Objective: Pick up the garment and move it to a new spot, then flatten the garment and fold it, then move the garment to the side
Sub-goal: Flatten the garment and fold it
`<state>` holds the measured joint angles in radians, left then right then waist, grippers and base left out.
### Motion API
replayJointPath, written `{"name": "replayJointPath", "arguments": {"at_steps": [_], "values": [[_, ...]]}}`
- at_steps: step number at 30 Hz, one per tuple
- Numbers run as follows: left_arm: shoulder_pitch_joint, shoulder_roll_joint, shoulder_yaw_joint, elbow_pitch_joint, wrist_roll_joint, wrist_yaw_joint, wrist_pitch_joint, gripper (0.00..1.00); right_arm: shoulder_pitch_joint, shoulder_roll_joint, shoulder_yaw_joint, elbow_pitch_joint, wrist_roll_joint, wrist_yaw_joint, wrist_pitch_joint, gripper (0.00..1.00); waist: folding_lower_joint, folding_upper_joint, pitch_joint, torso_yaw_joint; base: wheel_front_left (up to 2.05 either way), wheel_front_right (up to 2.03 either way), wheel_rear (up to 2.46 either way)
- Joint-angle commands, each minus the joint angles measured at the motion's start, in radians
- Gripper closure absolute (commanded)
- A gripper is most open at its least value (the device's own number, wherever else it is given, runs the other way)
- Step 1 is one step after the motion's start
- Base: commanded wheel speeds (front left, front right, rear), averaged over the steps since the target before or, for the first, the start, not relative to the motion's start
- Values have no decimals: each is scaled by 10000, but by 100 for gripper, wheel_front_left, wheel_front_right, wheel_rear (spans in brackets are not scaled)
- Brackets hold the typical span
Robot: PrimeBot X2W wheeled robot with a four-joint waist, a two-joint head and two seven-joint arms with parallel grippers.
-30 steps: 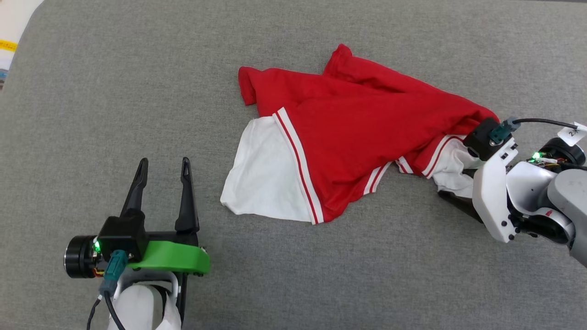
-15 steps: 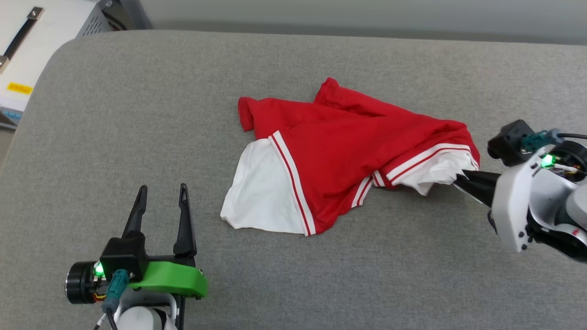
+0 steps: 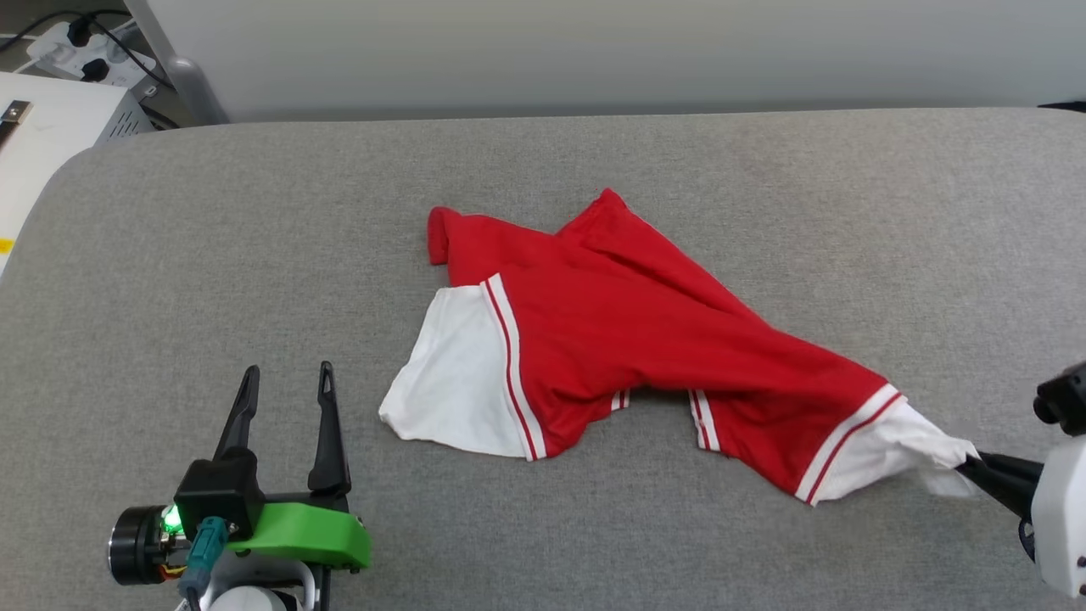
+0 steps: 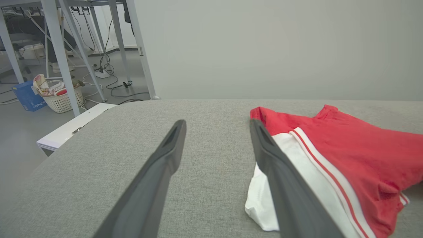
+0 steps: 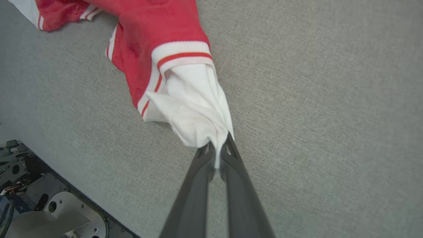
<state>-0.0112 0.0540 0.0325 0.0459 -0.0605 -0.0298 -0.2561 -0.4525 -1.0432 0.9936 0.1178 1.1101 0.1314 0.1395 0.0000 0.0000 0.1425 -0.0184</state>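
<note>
The garment (image 3: pixel 645 339) is laid on the grey padded surface (image 3: pixel 254 255), slightly right of its middle. Its long axis is drawn out on a diagonal, from a red corner at the far middle down to a white sleeve (image 3: pixel 882 450) at the near right. That sleeve is pointed at the right gripper (image 3: pixel 967 465), by which its tip is pinched. A second white sleeve (image 3: pixel 450 382) is spread flat toward the near left.

No lettering or number can be made out on the red cloth. In the head view the right gripper's body is cut off by the frame edge. In the left wrist view the garment (image 4: pixel 357 148) is cut by the right edge and partly covered by one finger (image 4: pixel 284 178).

The grip itself is shown plainly in the right wrist view, where white fabric is clamped between the fingertips of the right gripper (image 5: pixel 216 147). The left gripper (image 3: pixel 288 369) is held spread wide and empty, just beside the flat sleeve.
</note>
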Motion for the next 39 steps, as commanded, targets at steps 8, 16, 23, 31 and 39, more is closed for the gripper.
{"name": "replayJointPath", "arguments": {"at_steps": [8, 16, 23, 31, 39], "values": [[-157, -37, -67, 80, 120, -92, -57, 0, 1290, 1037, -41, 1880, 234, -7, -300, 100, 0, 0, 326, 188, 0, 0, 0], [9, -37, 51, 196, 123, -23, -57, 0, 1364, 1675, -481, 2232, -175, -7, -1874, 0, 0, 0, 16, 39, 0, 0, 0], [143, -10, 240, 109, 178, -66, -57, 0, 1643, 1280, -1498, 1062, -673, -7, -3185, 0, 0, 0, -367, -243, 0, 0, 0], [4, 157, 342, -41, 259, -221, -57, 0, 2402, 1302, -3622, -426, -1593, -7, -3738, 0, 0, 0, -584, -451, 0, 0, 0], [-1333, 956, -52, 229, -3, -823, -57, 0, 3541, 3505, -6541, -1192, -4271, -7, -3961, 0, 0, 0, -578, -372, 0, 0, 0]]}}
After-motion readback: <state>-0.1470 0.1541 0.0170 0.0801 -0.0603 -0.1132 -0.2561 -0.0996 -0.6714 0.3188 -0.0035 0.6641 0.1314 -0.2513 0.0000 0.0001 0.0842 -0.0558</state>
